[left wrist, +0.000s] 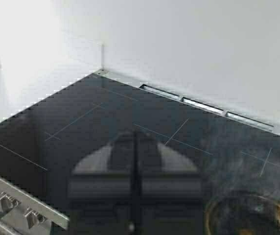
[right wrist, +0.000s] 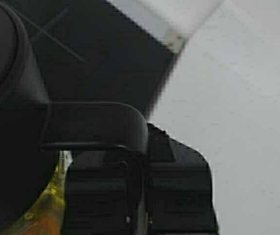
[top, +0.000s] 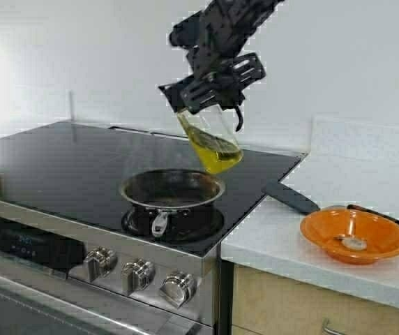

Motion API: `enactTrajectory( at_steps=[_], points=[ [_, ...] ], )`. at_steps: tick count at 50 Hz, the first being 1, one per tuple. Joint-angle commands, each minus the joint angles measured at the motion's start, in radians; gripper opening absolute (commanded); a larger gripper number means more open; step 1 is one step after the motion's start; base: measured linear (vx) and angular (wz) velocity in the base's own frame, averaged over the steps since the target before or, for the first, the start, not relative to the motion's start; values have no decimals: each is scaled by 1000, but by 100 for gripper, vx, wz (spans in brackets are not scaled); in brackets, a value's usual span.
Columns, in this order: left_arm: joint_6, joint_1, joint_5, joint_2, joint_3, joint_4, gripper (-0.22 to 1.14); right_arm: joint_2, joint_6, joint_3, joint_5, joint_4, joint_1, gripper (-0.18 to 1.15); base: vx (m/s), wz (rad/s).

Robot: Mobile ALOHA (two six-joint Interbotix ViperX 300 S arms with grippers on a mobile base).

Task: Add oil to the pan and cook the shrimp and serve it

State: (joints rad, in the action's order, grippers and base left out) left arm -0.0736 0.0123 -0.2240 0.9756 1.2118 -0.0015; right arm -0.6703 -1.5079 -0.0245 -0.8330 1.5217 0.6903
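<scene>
My right gripper (top: 217,84) is shut on the black handle (right wrist: 96,125) of the glass cruet (top: 213,136), holding it tilted above the far right side of the pan (top: 172,190). The yellow-green oil (top: 215,155) has pooled at the cruet's low end. The pan, dark inside with a steel rim, sits on the front right burner and smokes faintly. In an orange bowl (top: 388,241) on the counter lies the pale shrimp (top: 354,243). My left gripper (left wrist: 134,147) hovers shut and empty.
A black-handled utensil (top: 290,197) lies on the white counter between the stove and the bowl. Steel knobs (top: 138,273) line the stove's front edge. A white wall stands behind the cooktop (top: 60,160), whose left half is bare glass.
</scene>
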Motion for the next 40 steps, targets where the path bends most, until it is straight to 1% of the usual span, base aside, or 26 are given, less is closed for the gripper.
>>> enactTrajectory(
  at_steps=[1,11,17,25,30,35,40],
  points=[
    [0,0,-5,-5,-9,-2,3,135,150,49,66,-51,-40,7,0,0],
    [0,0,-5,-5,-11,-2,3,298,408,178,172,-127,-97,7,0,0],
    [0,-2,-5,-6,-9,0,3,426,505,276,256,-209,-126,7,0,0],
    [0,0,-5,-6,-9,0,3,612,551,419,319,-268,-172,7,0,0],
    [2,0,-5,-6,-9,0,3,716,552,500,345,-282,-227,7,0,0],
    [2,-2,-5,-6,-9,-2,3,808,552,554,422,-295,-319,7,0,0],
    [0,0,-5,-6,-8,0,3,879,552,571,546,-304,-454,7,0,0]
  ],
)
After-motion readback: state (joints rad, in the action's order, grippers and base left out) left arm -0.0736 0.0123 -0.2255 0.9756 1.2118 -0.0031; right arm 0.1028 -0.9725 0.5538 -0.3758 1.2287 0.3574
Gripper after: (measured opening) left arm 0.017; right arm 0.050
